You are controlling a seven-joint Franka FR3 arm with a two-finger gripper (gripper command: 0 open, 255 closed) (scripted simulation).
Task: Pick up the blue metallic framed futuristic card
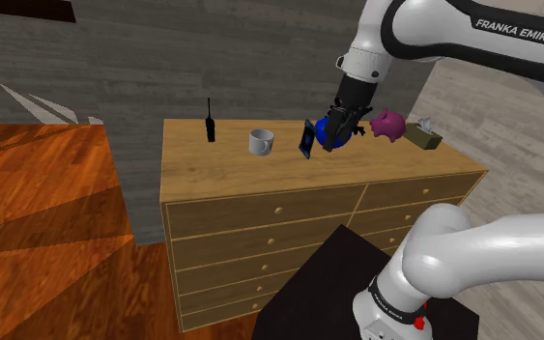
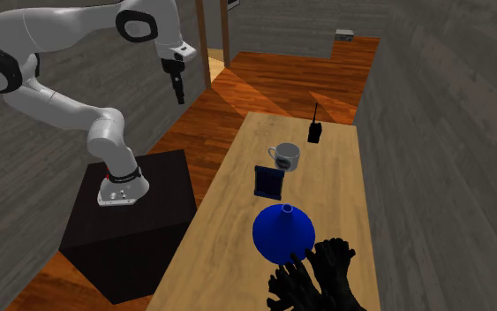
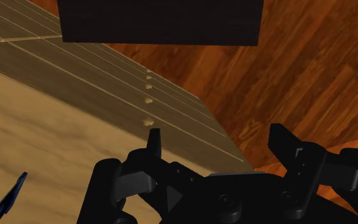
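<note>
**Shoulder view: my claw (image 1: 347,126) open, the card (image 1: 306,141) waiting on the worktop (image 1: 231,169)**

The dresser's wooden worktop carries everything that matters here. My white arm (image 2: 52,97) reaches toward its front edge. In the second exterior view my claw (image 2: 181,97) hangs high, off to the side of the things below. It grasps nothing: in the wrist view the two black fingers (image 3: 153,143) stand well apart, above the drawer fronts (image 3: 107,89) and the floor (image 3: 285,70).

On the worktop the blue funnel (image 2: 283,231) is the biggest piece. Then come the pale mug (image 2: 285,156), the blue-framed card (image 2: 267,181) and a slim black handset (image 2: 314,132). The card stands on its edge between funnel and mug, near both but touching neither.

I judge that the approach is the step in hand. To do it well I should:

- Carry the claw inward until it is directly above the card.
- Turn the wrist so the fingers straddle its thin faces, not its width.
- Descend straight between funnel and mug.

A thin card standing upright will likely topple at a sideways brush. So I should stay centred and close gently on its upper part.
</note>
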